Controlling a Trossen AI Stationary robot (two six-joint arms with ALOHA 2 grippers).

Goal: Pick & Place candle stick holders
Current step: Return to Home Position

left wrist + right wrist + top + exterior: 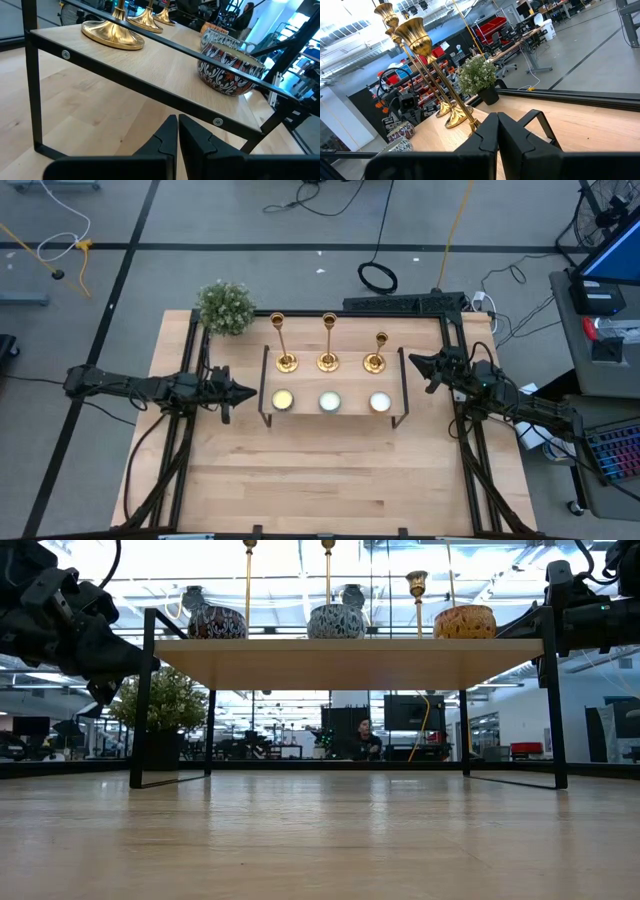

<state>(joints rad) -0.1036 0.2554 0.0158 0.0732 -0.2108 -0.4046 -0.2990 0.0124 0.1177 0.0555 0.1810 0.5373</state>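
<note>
Candle stick holders [328,362], 3 gold ones, stand in a row at the back of the wooden shelf [340,663]. Left gripper [245,392] and right gripper [418,362] sit beside its ends, claws pinched together.

Left hand [238,392] — closed, right hand [415,362] — closed

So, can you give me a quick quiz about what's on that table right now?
1. How many gold candlesticks stand on the shelf?
2. True or false: one gripper holds a candlestick.
3. Where is the potted plant? A) on the shelf B) on the table, beside the shelf C) on the floor
Key: 1. Three. 2. False: left gripper and right gripper are both shut, empty, at the shelf's ends. 3. B.
</note>
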